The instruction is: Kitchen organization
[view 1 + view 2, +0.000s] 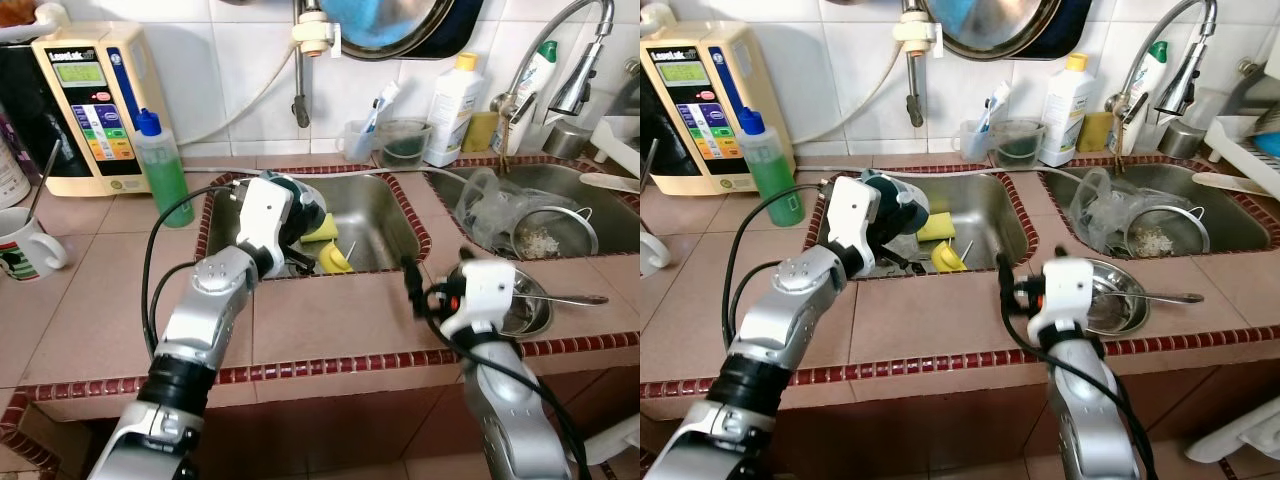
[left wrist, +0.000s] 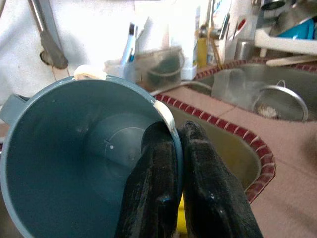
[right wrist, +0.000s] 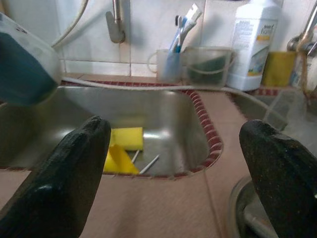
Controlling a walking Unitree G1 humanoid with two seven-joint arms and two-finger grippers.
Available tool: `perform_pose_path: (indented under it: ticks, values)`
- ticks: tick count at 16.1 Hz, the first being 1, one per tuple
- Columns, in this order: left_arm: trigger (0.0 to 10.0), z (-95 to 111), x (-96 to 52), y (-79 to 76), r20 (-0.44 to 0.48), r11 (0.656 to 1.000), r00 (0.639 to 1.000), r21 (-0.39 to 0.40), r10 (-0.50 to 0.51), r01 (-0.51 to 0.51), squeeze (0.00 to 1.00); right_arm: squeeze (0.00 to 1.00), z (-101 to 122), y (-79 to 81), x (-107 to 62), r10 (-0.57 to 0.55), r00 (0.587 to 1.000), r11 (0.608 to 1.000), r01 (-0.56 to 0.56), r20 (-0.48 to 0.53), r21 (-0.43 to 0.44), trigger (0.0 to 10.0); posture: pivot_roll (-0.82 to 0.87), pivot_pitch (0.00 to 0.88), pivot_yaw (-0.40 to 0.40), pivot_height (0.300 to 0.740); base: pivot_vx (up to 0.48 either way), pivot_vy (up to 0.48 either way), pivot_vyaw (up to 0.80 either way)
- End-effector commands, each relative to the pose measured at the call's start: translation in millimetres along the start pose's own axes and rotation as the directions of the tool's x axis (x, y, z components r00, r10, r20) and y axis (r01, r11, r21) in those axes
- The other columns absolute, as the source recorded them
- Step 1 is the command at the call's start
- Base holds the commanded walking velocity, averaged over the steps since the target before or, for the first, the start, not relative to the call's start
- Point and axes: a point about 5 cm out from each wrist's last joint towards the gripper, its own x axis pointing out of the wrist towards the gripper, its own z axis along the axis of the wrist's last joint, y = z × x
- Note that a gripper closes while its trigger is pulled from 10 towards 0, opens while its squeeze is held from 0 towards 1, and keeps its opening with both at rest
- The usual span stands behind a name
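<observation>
Currently the left gripper [image 2: 178,163] pinches the rim of a teal-grey cup [image 2: 84,163], one finger inside the wall, one outside, closed tight on it. In the left eye view the cup [image 1: 300,205] sits centre-left of the frame, held over the near-left corner of the left sink basin [image 1: 385,215].

Right gripper [image 3: 173,163]: fingers spread wide, holding nothing. In the left eye view it [image 1: 418,285] hovers at lower centre-right, over the tiled counter [image 1: 330,320] between the two basins, just beside a steel bowl with a spoon [image 1: 530,305].

In the basin, at frame centre: yellow sponge [image 1: 322,228], a yellow scrap [image 1: 335,260], and what looks like cutlery beside it. Right basin, upper right of frame: strainer [image 1: 555,232] and crumpled clear plastic [image 1: 485,200]. Green bottle [image 1: 160,170] and white mug [image 1: 30,245] on the counter, left of frame.

Judgement on the step: cup looks to be mid-transfer, either out of or into the basin; destination not clear from these views.

- Rim pinch is a thin hold on one wall; the cup may swing or twist. Move slowly, keep it level.
- Clear the red tile lip before any sideways travel.
- Avoid the hose [image 1: 250,100] hanging at upper centre-left.
- Set down on bare counter, base flat, before loosening the fingers.
- Watch the right arm; it is close to the likely path.
</observation>
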Motion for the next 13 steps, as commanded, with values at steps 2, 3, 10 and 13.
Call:
perform_pose_path:
  ticks: [2,3,10,13]
  values:
    - [10.0,5,5.4,5.0,-0.017,1.000,1.000,0.030,0.000,0.001,0.00,0.00,4,4.3,-7.2,0.055,0.998,0.998,-0.055,0.012,-0.043,10.0,-0.19,0.000,0.019,0.740,0.000,0.000,0.00]
    - [10.0,6,7.6,5.8,-0.025,0.999,1.000,0.046,-0.003,0.004,0.00,0.00,3,6.6,-13.0,0.089,0.996,0.995,-0.089,-0.003,-0.050,10.0,-0.20,0.000,0.024,0.740,0.000,0.000,0.00]
    - [10.0,2,28.1,10.0,-0.124,0.993,0.992,0.115,-0.011,0.025,0.00,0.00,5,23.4,-45.4,0.253,0.966,0.968,-0.253,-0.056,0.006,10.0,-0.25,0.000,0.059,0.740,0.000,0.000,0.00]
    - [10.0,7,32.9,14.3,-0.154,0.985,0.988,0.161,-0.032,0.057,0.00,0.00,12,32.7,-58.2,0.305,0.951,0.952,-0.301,-0.058,0.059,10.0,-0.25,0.007,0.068,0.740,0.000,0.000,0.00]
